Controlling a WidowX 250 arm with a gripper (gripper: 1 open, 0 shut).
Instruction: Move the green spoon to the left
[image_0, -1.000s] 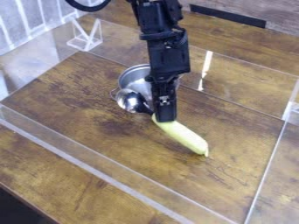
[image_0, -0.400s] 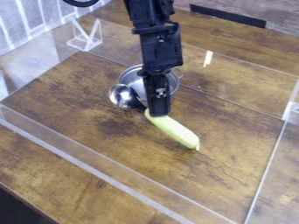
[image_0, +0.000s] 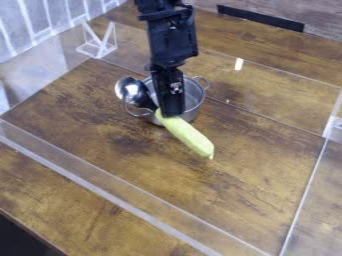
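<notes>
The green spoon (image_0: 191, 138) has a thick yellow-green handle that slants down to the right over the wooden table. Its shiny round bowl (image_0: 130, 90) shows to the left of the small steel pot (image_0: 195, 96). My gripper (image_0: 166, 108) points steeply down, just in front of the pot, and is shut on the spoon near the upper end of its handle. The spoon's neck shows to the left of the fingers. I cannot tell whether the handle's lower end touches the wood.
Low clear acrylic walls (image_0: 147, 215) fence the wooden work area in front and on the right. A clear acrylic stand (image_0: 96, 40) sits at the back left. The pot stands directly behind my gripper.
My gripper has moved left and slightly up, carrying the spoon. The handle has shifted left, and the spoon's bowl now shows left of the pot.
</notes>
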